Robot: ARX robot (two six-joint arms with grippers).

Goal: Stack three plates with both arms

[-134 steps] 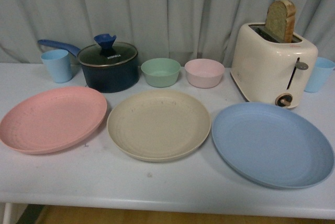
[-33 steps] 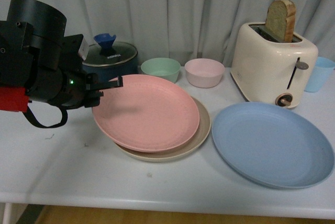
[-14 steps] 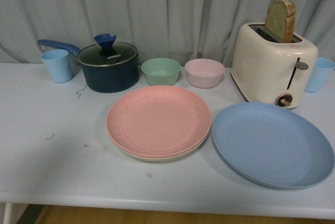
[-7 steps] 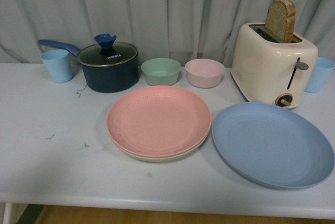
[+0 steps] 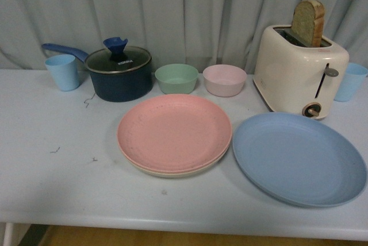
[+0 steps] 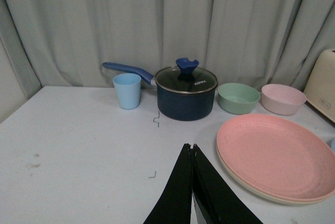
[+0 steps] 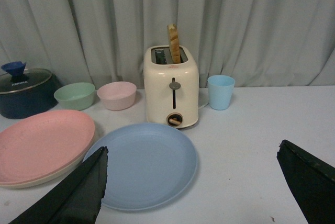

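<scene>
On the white table point(image 5: 52, 177), in the front view, the pink plate point(image 5: 174, 131) lies nested on the beige plate point(image 5: 167, 173). Both are round, shallow and matte, the pink one faintly speckled. Only a thin crescent of the beige rim shows beneath it along the near side. The blue plate point(image 5: 299, 158), just as matte and with a low raised rim, lies flat just beside this pair on its right. Whether the rims touch is hard to tell.

Behind the plates stand a dark blue saucepan point(image 5: 119, 76) with a glass lid and blue knob, a small green bowl point(image 5: 176, 79) and a small pink bowl point(image 5: 224, 80). To the right is a glossy cream toaster point(image 5: 299, 76) with a slice of bread point(image 5: 309, 22) standing up in its slot. A pale blue cup point(image 5: 62, 72) sits by the pan's handle. A second blue cup point(image 5: 351, 81) is partly hidden behind the toaster and cut off by the picture's edge. A pleated grey curtain point(image 5: 190, 10) closes off the back.

Neither arm shows in the front view. In the left wrist view, the left gripper point(image 6: 191, 146) has its smooth black fingers pressed together with nothing between them, held above bare table near the stacked pair. In the right wrist view, the right gripper point(image 7: 192, 150) has its fingers point(image 7: 78, 192) spread wide, each cut off at the frame's border, with the blue plate lying between them.
</scene>
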